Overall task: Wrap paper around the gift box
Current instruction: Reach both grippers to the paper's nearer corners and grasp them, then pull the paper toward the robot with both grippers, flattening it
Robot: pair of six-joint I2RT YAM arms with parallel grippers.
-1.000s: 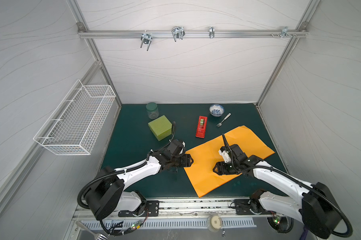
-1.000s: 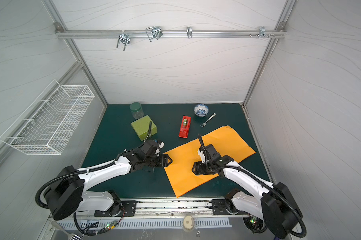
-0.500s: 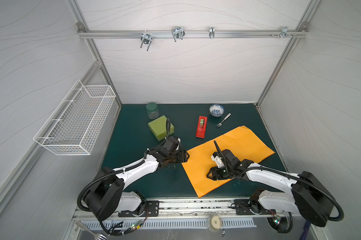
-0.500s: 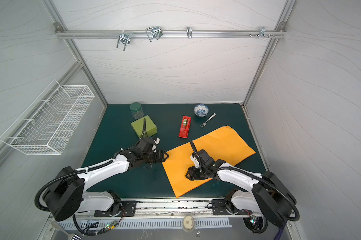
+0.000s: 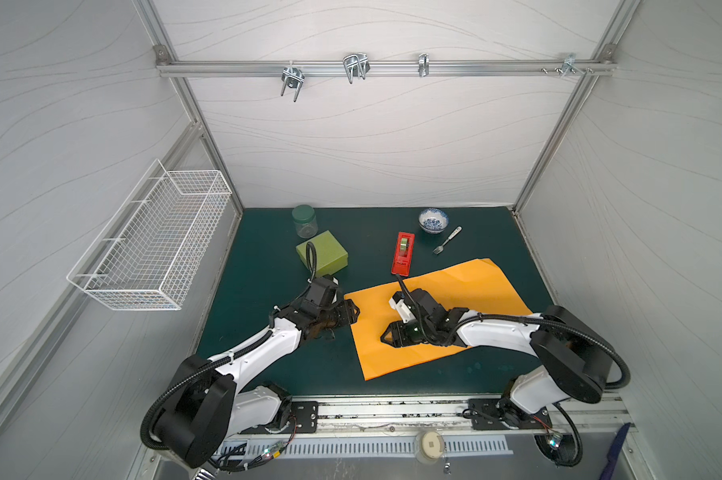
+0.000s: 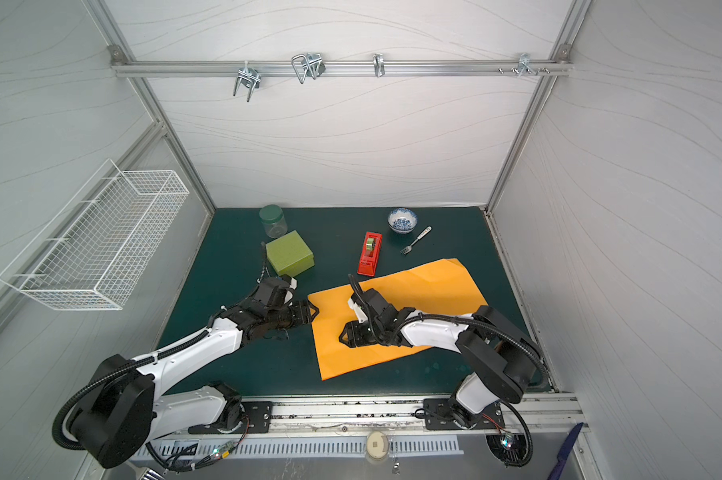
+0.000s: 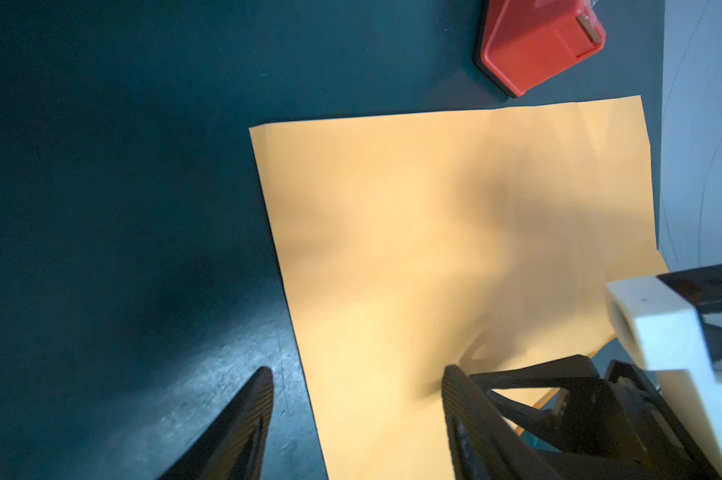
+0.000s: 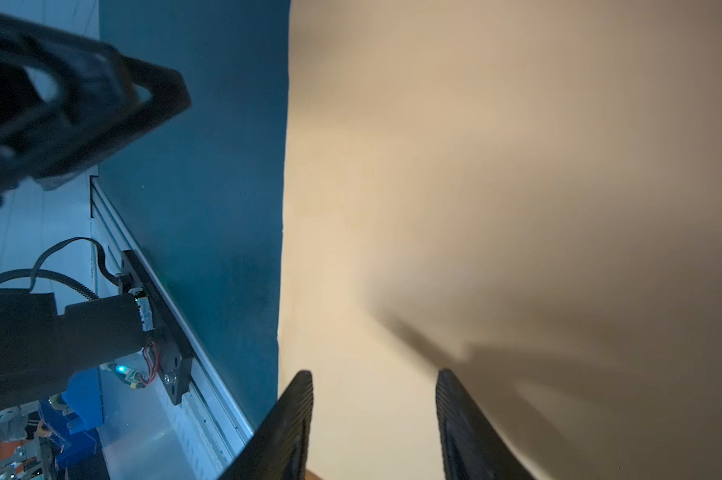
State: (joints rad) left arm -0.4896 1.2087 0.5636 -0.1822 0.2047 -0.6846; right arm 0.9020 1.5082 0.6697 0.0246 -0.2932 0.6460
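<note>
Left claw [image 7: 357, 370], open and empty, straddles the paper [image 7: 434, 228] edge; right claw [image 8: 374, 371], half-open, empty, hovers above. Seemingly positioning paper; next, pinch edge.

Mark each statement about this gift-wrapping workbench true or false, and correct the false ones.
1. The gift box sits on the paper. False: it stands on the mat, apart from the paper.
2. The fork lies beside the bowl. True.
3. The jar is lidless. False: a green lid covers it.
4. The right pincer is over the paper, jaws apart. True.
</note>
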